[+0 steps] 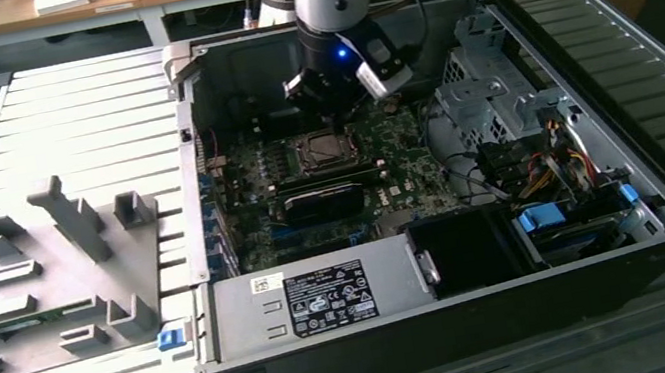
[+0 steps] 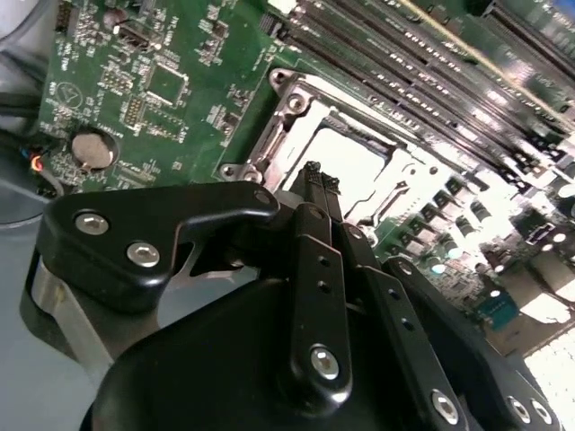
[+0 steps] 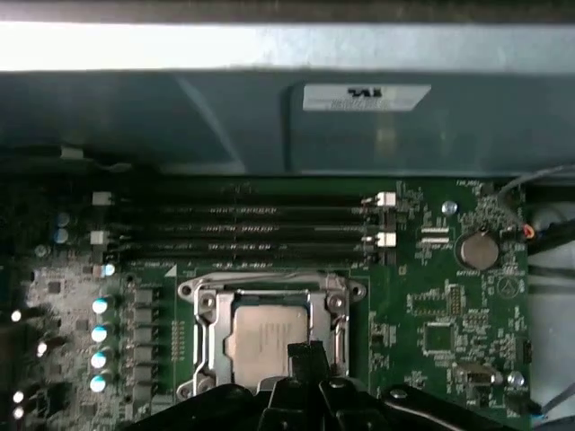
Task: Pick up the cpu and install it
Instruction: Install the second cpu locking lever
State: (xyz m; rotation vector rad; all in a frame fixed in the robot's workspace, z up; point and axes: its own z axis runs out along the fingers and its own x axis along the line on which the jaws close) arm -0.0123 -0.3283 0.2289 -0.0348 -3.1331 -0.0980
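The cpu (image 3: 269,339) already lies flat inside the motherboard socket (image 3: 208,310), its silvery top bare within the metal frame, which suggests it has been set down for seating. The gripper (image 3: 305,355) hangs directly above the socket with its jaws drawn together on nothing. A white label (image 1: 330,300) on the power supply (image 1: 247,324) carries print too small to read.
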